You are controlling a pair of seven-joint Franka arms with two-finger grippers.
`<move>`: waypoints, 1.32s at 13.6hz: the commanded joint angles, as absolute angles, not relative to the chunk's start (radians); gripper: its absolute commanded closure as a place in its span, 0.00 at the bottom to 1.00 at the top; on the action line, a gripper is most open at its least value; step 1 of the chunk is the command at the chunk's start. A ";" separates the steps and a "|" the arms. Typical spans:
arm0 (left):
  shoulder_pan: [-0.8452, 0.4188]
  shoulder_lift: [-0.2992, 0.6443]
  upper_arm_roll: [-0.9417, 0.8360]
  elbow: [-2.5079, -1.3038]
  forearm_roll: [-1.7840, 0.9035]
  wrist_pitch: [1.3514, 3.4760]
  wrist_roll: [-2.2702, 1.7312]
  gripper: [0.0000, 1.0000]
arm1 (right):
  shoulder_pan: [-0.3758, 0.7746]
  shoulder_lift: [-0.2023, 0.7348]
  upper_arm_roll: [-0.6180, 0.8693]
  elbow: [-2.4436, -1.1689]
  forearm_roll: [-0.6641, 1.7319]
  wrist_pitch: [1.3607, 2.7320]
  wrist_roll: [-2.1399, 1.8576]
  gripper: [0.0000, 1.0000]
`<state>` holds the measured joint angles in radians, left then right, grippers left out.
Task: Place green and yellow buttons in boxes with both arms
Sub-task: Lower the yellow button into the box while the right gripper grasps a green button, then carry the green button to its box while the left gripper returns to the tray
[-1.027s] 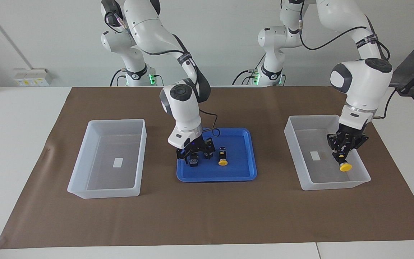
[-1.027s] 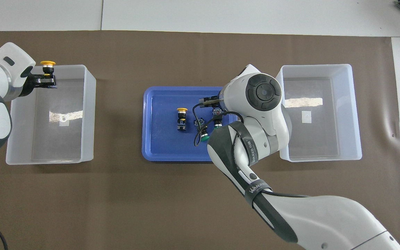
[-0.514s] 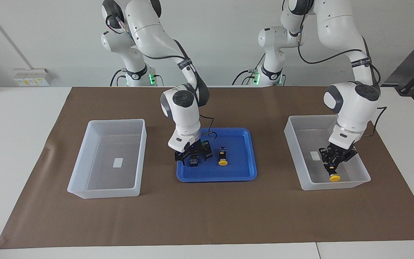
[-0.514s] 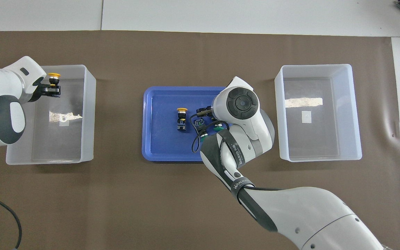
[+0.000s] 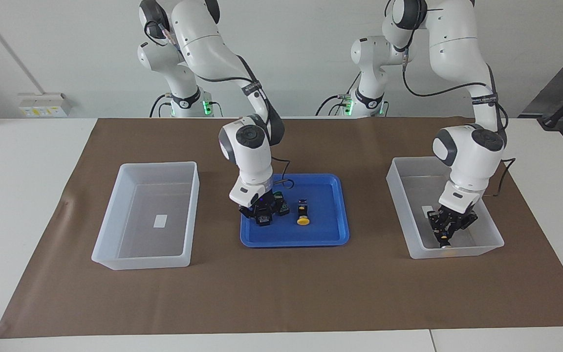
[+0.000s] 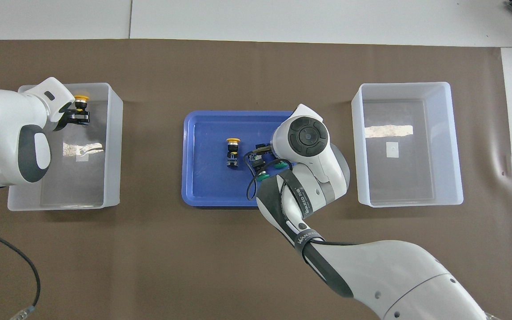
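Lower in the frame, the left gripper (image 5: 445,235) is sitting deep in a clear box (image 5: 399,195) with a yellow button (image 6: 81,98); its grip cannot be told. Mid-frame, the right gripper (image 5: 262,211) is pinching a green button (image 5: 263,222) on the blue tray (image 5: 330,239); lifting risks knocking the neighbouring green button (image 5: 281,209).

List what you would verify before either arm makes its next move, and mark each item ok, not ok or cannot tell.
1. First yellow button is inside the box at the left arm's end: ok.
2. Left gripper, down in that box, is free of the button: cannot tell.
3. Right gripper is shut, down at the green buttons in the blue tray: ok.
4. Right gripper really grips a button: cannot tell.
5. Box at the right arm's end stands upright: ok.
6. Second yellow button lies apart from the right gripper: ok.
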<state>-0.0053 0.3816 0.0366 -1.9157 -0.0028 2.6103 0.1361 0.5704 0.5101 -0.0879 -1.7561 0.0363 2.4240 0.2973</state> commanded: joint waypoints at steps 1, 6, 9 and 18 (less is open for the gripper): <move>-0.015 0.391 0.040 -1.901 0.006 2.637 0.135 0.00 | 0.571 0.494 -0.084 -1.740 0.026 2.413 0.305 1.00; -0.017 0.263 0.037 -1.902 0.006 2.524 0.130 0.00 | 0.473 0.356 -0.087 -1.674 0.041 2.217 0.298 1.00; -0.055 0.184 0.035 -1.887 0.006 2.390 0.127 0.00 | 0.362 0.292 -0.090 -1.675 0.040 2.142 0.217 1.00; -0.300 0.182 0.035 -1.853 0.014 2.269 -0.119 0.00 | 0.072 0.272 -0.089 -1.932 0.040 2.343 -0.204 1.00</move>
<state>-0.2493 0.1760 0.0201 -1.8571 -0.0029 2.2825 -0.0474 0.1017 0.2950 -0.1031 -1.8312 0.0374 2.2477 -0.1482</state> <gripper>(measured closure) 0.000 0.590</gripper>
